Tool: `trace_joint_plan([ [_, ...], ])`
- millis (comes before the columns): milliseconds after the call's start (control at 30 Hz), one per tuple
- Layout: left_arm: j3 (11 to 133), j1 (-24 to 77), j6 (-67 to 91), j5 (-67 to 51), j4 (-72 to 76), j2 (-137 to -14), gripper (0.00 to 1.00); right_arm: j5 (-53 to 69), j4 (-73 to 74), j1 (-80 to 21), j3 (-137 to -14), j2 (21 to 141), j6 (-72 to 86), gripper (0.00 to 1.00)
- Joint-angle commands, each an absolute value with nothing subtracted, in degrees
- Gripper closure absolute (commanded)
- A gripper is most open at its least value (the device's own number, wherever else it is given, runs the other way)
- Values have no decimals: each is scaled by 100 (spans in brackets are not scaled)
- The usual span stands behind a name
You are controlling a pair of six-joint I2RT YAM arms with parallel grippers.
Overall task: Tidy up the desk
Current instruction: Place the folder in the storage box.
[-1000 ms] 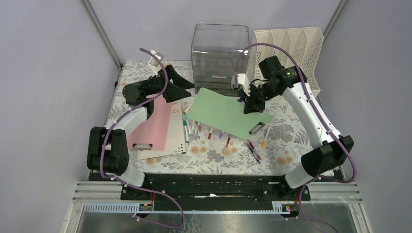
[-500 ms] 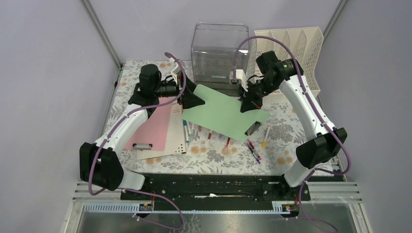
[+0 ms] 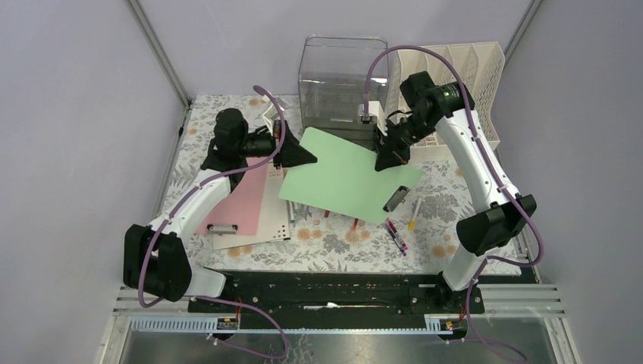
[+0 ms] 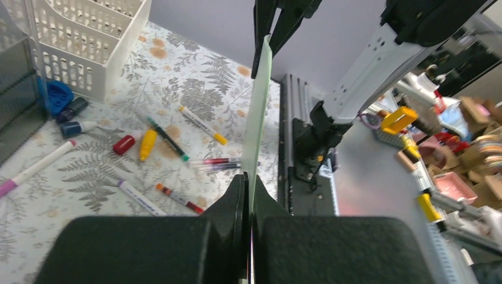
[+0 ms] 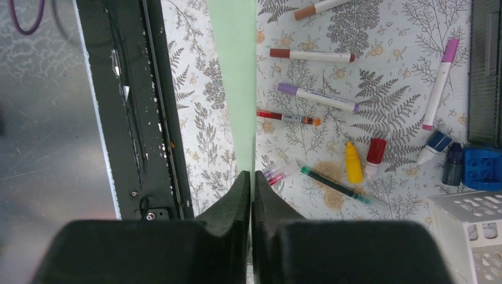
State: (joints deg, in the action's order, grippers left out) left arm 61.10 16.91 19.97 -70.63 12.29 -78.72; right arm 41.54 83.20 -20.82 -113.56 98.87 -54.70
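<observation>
The green clipboard (image 3: pixel 345 182) is clamped at opposite edges by the closed left gripper (image 3: pixel 305 157) and right gripper (image 3: pixel 380 164), with pens (image 3: pixel 396 236) scattered on the desk (image 3: pixel 449 202) below them.

The green clipboard (image 3: pixel 345 178) partly hides pens (image 3: pixel 356 224) on the desk (image 3: pixel 334 244).

Left gripper (image 3: pixel 305 155) moved a short way over to the green clipboard (image 3: pixel 345 180). Its jaws were wide on the way in, then clamped down on the board's edge. Right gripper (image 3: pixel 383 161), pinching the opposite edge, pulled up and back a little. The board rose a little higher and shifted toward the left gripper, ending up spanned between the two. A few more of the markers (image 5: pixel 317 97) below it got covered from overhead; a second ago they still showed.
</observation>
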Motion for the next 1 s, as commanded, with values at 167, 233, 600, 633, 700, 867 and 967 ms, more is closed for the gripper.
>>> trace_joint_plan([
  [167, 5526, 933, 5221, -6618, 3730, -7079, 100, 4599, 7672, -1995, -12755, 10085, -3999, 5],
  [233, 5357, 673, 5642, -6376, 4001, -6837, 100, 4534, 7418, -1830, -12999, 10078, -3711, 0],
  [600, 5072, 334, 6816, -4257, 4225, -5686, 100, 7008, 6867, -149, -12631, 9668, -2928, 0],
  [633, 5011, 334, 6889, -3968, 4255, -5596, 100, 7197, 6722, -45, -12409, 9545, -2876, 0],
  [700, 4873, 340, 7140, -3526, 4473, -5455, 100, 7545, 5779, 326, -11586, 9066, -2205, 0],
  [867, 4842, 410, 7143, -2789, 4480, -5281, 100, 7738, 1895, 562, -9056, 7544, 463, 0],
  [967, 4837, 554, 7066, -2275, 4602, -5205, 100, 7612, -1024, 563, -7472, 6918, 2414, 0],
])
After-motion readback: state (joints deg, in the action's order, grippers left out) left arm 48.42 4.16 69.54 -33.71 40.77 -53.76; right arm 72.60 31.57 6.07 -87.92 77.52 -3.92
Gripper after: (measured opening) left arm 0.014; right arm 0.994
